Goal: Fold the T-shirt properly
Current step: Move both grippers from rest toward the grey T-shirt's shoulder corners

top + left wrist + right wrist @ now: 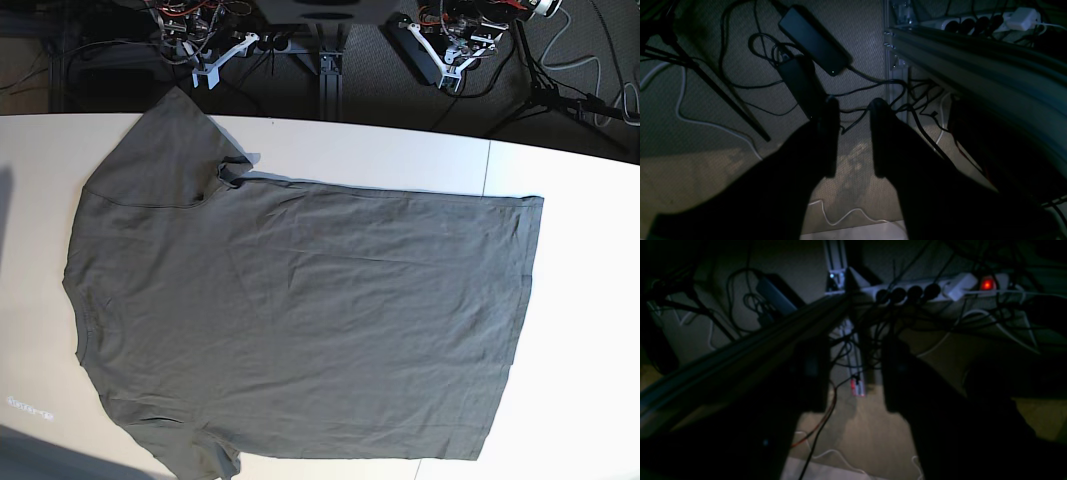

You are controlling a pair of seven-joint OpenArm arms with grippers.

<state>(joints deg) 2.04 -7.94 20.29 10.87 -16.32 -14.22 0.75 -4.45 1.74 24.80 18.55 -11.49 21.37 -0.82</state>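
The dark olive-grey T-shirt [300, 320] lies spread flat on the white table [585, 300], its collar toward the left edge, its hem toward the right and one sleeve at the upper left. Both arms hang behind the table's far edge, away from the cloth. My left gripper [854, 101] points down at the floor, open, with nothing between its dark fingers; in the base view the left gripper [455, 60] is at the upper right. Over the cables, my right gripper [853, 346] is open and empty too; the base view shows the right gripper [215, 62] at the upper left.
Under the arms lie black power bricks [813, 40], tangled cables and a white power strip [923, 290] with a red switch light. An aluminium frame rail [973, 63] runs beside the left gripper. A tripod leg [560, 95] stands behind the table's right end.
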